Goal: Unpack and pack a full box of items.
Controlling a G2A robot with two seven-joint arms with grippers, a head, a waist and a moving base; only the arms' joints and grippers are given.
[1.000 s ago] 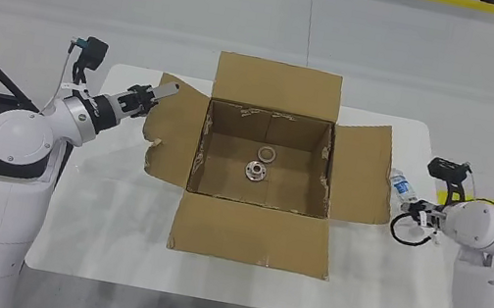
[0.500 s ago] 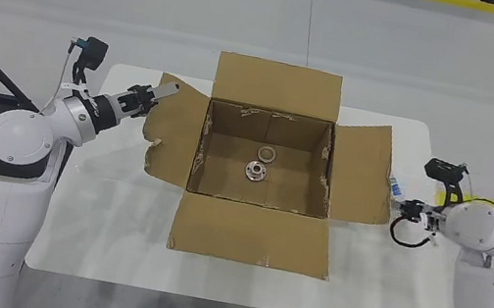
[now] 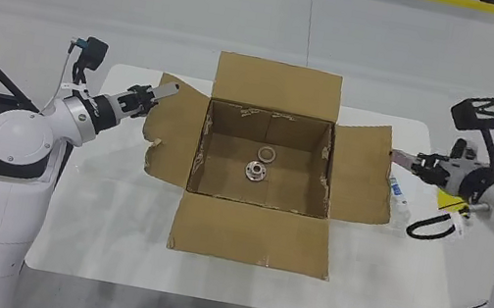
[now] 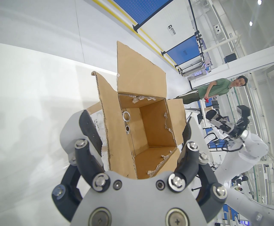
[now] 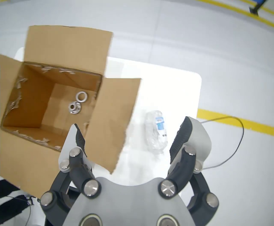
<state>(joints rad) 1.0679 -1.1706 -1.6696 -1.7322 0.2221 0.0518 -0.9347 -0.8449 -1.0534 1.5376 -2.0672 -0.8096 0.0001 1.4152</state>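
From above I see the box (image 3: 264, 172) open mid-worktop (image 3: 95, 227), flaps splayed, with a ring (image 3: 267, 154) and a flanged metal fitting (image 3: 253, 168) on its floor. A clear bottle (image 3: 400, 195) lies flat just beside the right flap, its long axis running away from the robot. The left claw (image 3: 167, 90) stretches toward the left flap's far corner. The right claw (image 3: 398, 158) hangs by the right flap's edge.

On my left wrist camera, that claw (image 4: 136, 128) gapes wide and empty, the left flap edge-on before it.

On the right wrist camera, the claw (image 5: 130, 137) is wide and empty above the bottle, with the right flap crowding one finger.
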